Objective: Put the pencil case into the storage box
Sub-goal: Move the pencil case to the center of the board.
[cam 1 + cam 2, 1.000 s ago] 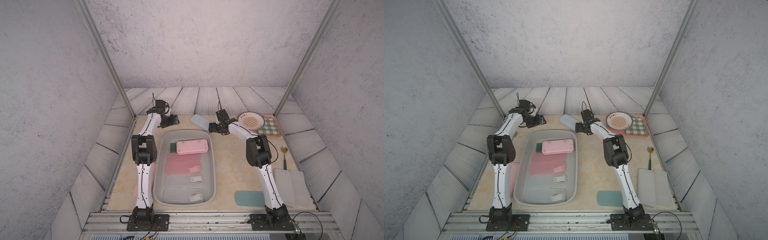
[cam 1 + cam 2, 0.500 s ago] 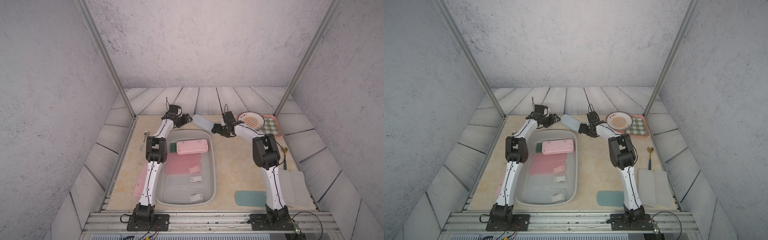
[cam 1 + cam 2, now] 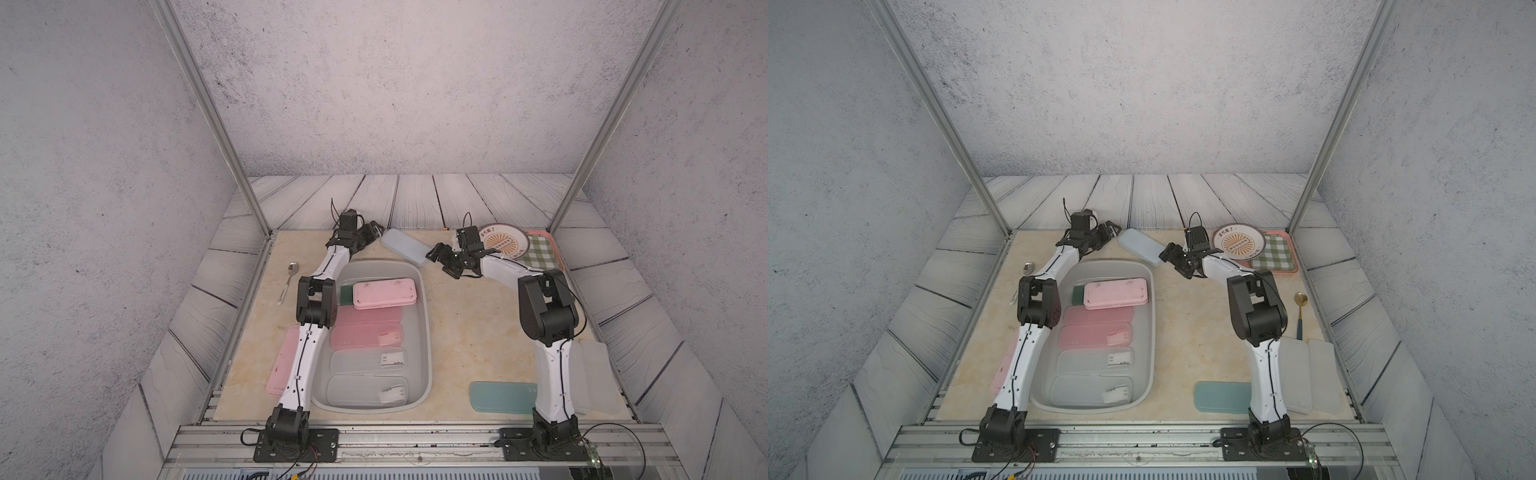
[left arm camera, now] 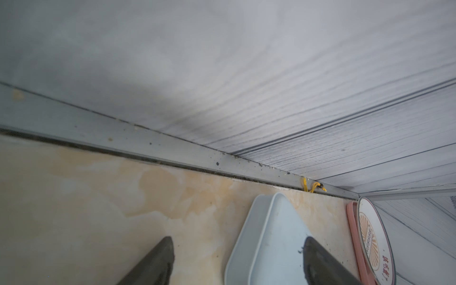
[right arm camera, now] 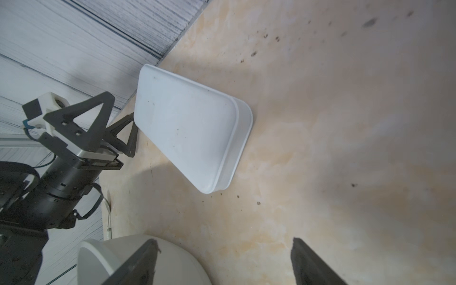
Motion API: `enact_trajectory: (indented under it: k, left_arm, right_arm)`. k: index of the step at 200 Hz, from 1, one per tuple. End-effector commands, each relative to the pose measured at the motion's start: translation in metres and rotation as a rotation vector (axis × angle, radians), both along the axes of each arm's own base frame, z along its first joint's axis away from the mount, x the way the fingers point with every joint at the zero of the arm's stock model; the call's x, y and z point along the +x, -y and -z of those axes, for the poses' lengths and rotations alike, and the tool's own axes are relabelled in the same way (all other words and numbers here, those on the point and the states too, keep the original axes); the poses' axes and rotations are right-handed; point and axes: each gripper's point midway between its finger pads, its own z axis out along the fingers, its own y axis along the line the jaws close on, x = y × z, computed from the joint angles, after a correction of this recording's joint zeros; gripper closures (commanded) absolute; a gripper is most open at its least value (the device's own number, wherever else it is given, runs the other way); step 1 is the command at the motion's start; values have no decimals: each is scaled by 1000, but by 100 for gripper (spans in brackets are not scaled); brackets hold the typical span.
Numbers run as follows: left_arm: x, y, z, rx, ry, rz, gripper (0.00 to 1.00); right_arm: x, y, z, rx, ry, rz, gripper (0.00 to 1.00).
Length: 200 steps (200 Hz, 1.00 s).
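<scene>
pencil case (image 3: 405, 252) on bench (image 3: 469, 324), 12 o'clock of storage box (image 3: 428, 332) | left hand (image 3: 374, 232) open, empty, at its 10 o'clock end | right hand (image 3: 442, 263) open, empty, 4 o'clock end | likely stiff, light, slick: pinch across narrow width

The storage box (image 3: 428, 332) sits left of centre on the tabletop (image 3: 473, 332), several cases (image 3: 384, 293) lying inside. Just behind its far right corner lies a pencil case (image 3: 405, 248); farther right, a plate (image 3: 503, 246) rests on a tray (image 3: 556, 249).
</scene>
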Motion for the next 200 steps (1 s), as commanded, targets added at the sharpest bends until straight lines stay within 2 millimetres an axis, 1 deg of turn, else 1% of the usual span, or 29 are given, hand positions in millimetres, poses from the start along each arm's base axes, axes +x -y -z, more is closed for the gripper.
enact_trajectory:
  k: [1, 23, 35, 49, 74, 104, 121, 136, 152, 179, 188, 192, 200]
  left_arm:
    - [-7, 17, 37, -38, -65, 12, 18]
    - [-11, 29, 38, -64, -69, 34, 18]
    - [-13, 38, 36, -72, -63, 58, 19]
    - [-18, 50, 35, -79, -61, 93, 20]
    - [-27, 70, 37, -82, -67, 147, 21]
    - [-44, 94, 39, -102, -89, 233, 24]
    - [-55, 110, 34, -114, -89, 295, 25]
    - [-64, 123, 31, -115, -87, 341, 25]
    - [-74, 137, 26, -107, -78, 389, 25]
    - [-91, 159, 24, -76, -60, 455, 25]
    - [-95, 165, 22, -72, -53, 468, 25]
    - [-96, 168, 21, -71, -49, 473, 25]
    - [-99, 174, 20, -72, -42, 484, 25]
  right_arm:
    - [-1, -8, -50, 103, 79, 7, 14]
    - [-6, -9, -50, 133, 69, 19, 14]
    - [-9, -7, -48, 127, 62, 24, 14]
    - [-12, -2, -43, 109, 48, 43, 14]
    - [-15, 10, -45, 71, 57, 92, 14]
    - [-14, 29, -59, 4, 89, 138, 14]
    - [-18, 39, -67, -37, 105, 120, 14]
    - [-28, 46, -72, -127, 108, 60, 14]
    - [-43, 54, -77, -267, 106, -60, 12]
    - [-67, 76, -79, -491, 116, -222, 9]
    - [-71, 85, -78, -553, 119, -244, 9]
    - [-73, 92, -77, -584, 108, -230, 9]
    - [-73, 98, -75, -611, 93, -213, 8]
